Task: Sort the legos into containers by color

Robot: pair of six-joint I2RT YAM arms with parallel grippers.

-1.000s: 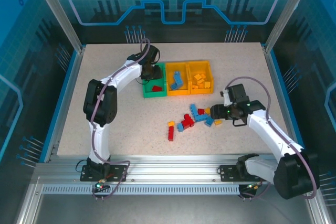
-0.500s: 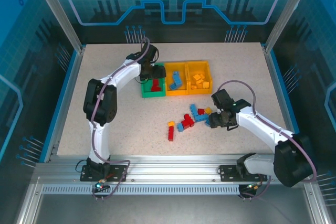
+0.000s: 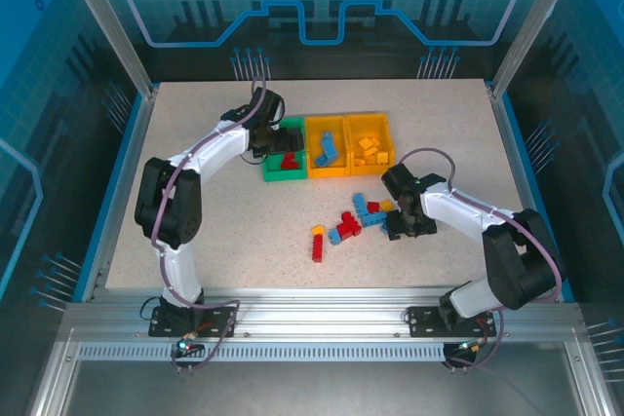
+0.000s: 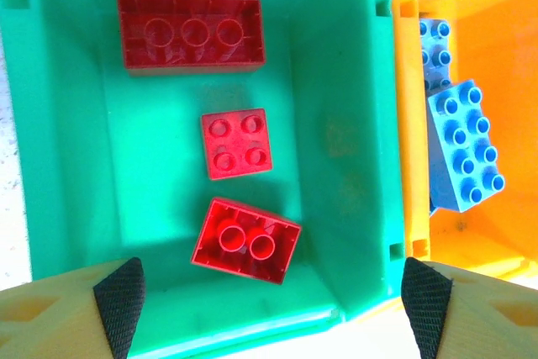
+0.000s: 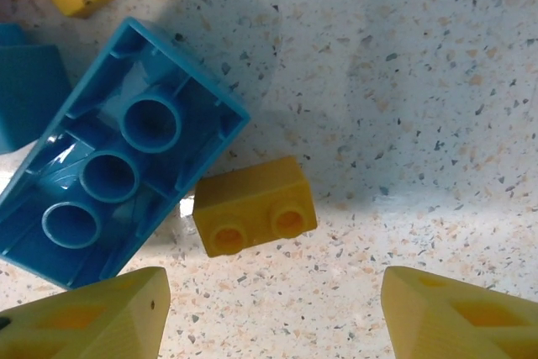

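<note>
Legos [image 3: 361,216] lie loose in a cluster on the table [image 3: 214,231] in front of the bins. The overhead view gives you that layout. The green bin [image 3: 285,175] is at the left of the row, the middle bin [image 3: 329,171] holds blue bricks [image 3: 327,148], and the right bin [image 3: 373,170] holds yellow bricks [image 3: 369,149]. From above you also see the left gripper [image 3: 271,140] over the green bin and the right gripper [image 3: 402,225] low at the cluster's right edge, but you cannot tell there how their jaws stand.

Your wrist cameras settle that. On the left wrist, the left gripper [image 4: 271,296] has its jaws wide and holds nothing. It hangs above the green bin [image 4: 336,124], where three red bricks [image 4: 237,143] rest apart on the floor, and the blue bricks [image 4: 466,145] show next door. On the right wrist, the right gripper [image 5: 277,313] has its jaws wide and empty. A small yellow brick [image 5: 255,216] lies on the table just ahead of them, beside an upturned blue brick [image 5: 113,174]. Any stud lettering is too blurred to read.
</note>
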